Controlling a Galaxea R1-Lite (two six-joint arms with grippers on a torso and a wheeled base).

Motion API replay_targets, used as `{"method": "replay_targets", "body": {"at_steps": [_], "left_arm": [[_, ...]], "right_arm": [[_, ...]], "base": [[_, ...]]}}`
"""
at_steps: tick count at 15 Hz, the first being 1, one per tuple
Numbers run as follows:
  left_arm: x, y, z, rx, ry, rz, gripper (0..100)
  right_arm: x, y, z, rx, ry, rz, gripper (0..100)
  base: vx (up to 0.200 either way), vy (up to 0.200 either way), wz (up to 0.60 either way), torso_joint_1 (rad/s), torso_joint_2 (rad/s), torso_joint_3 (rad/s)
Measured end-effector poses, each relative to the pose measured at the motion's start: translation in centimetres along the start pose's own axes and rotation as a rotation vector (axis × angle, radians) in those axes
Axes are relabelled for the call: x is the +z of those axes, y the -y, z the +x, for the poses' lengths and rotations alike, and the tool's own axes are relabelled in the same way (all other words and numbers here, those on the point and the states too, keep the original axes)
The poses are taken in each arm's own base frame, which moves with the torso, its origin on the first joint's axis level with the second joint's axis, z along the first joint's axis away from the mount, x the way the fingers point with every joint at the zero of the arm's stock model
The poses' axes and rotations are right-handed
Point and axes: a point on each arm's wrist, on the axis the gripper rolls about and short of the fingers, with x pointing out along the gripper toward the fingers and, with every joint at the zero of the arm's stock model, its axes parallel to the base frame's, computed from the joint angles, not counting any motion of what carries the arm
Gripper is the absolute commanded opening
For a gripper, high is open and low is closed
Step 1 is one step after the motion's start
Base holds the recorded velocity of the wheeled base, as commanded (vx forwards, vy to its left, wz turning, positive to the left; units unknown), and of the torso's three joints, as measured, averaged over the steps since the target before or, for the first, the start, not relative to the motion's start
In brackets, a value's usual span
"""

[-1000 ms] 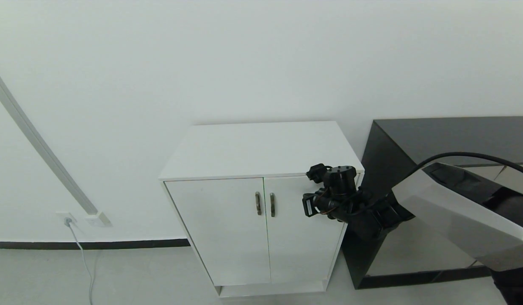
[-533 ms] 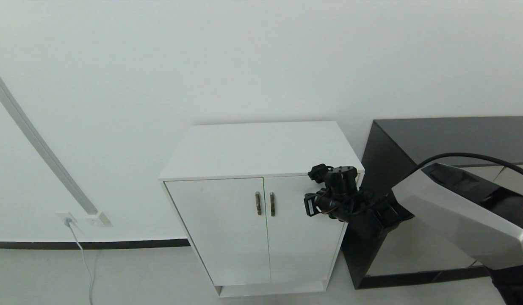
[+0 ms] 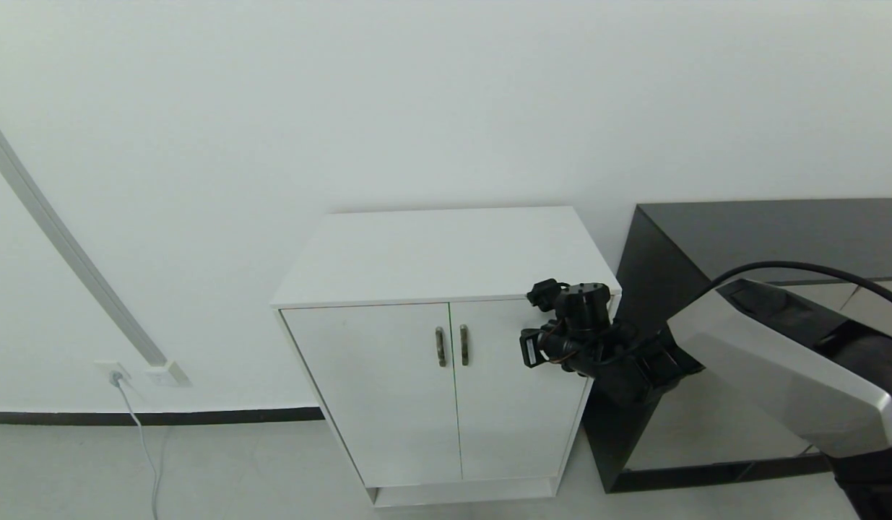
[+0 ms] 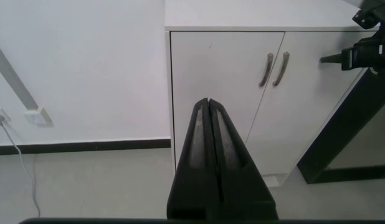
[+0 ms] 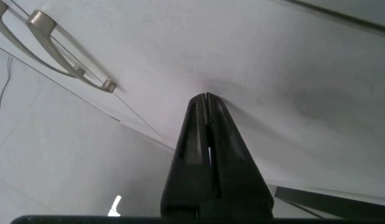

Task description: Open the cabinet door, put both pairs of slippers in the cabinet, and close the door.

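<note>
The white cabinet (image 3: 446, 253) stands against the wall with both doors shut. Two metal handles (image 3: 451, 347) sit side by side at the centre seam. My right gripper (image 3: 526, 352) is shut and empty, level with the upper part of the right door (image 3: 514, 404), to the right of the handles. In the right wrist view its shut fingertips (image 5: 207, 98) point at the door panel, close to or touching it, with the handles (image 5: 55, 43) off to one side. My left gripper (image 4: 208, 102) is shut and empty, held well back from the cabinet (image 4: 223, 74), facing the left door.
A low black cabinet (image 3: 749, 238) stands right beside the white one on its right. Left of it, a wall socket with a hanging cable (image 3: 117, 377) and a slanted white conduit (image 3: 70, 245) are on the wall. Bare floor (image 3: 200, 469) lies in front.
My right gripper has turned slightly at the right door and shifted a touch to the right. The doors have stayed shut.
</note>
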Motion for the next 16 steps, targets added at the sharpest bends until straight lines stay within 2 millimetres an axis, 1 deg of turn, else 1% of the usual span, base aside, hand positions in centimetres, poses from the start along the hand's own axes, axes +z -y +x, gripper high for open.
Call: {"method": "replay_targets", "body": {"at_steps": [4,6,8,10,12,14,16], "left_arm": [[0.0,0.0,0.0,0.001,0.0,0.0,0],[0.0,0.0,0.0,0.0,0.0,0.0,0],[0.0,0.0,0.0,0.001,0.0,0.0,0],[0.0,0.0,0.0,0.001,0.0,0.0,0],[0.0,0.0,0.0,0.001,0.0,0.0,0],[0.0,0.0,0.0,0.0,0.0,0.0,0],[0.0,0.0,0.0,0.0,0.0,0.0,0]], "right_arm": [[-0.3,0.1,-0.5,-0.002,-0.011,0.002,0],[-0.4,-0.1,-1.6,0.003,-0.023,0.0,0],[-0.3,-0.4,-3.2,0.008,-0.018,-0.002,0],[-0.3,-0.6,-5.3,0.006,-0.01,-0.005,0],[-0.3,-0.6,-7.7,-0.034,0.0,-0.007,0],[-0.4,-0.4,-10.7,-0.082,0.002,-0.007,0],[-0.2,0.4,-13.5,-0.167,0.001,-0.004,0]], "base": [[0.0,0.0,0.0,0.0,0.0,0.0],[0.0,0.0,0.0,0.0,0.0,0.0],[0.0,0.0,0.0,0.0,0.0,0.0],[0.0,0.0,0.0,0.0,0.0,0.0],[0.0,0.0,0.0,0.0,0.0,0.0],[0.0,0.0,0.0,0.0,0.0,0.0],[0.0,0.0,0.0,0.0,0.0,0.0]]}}
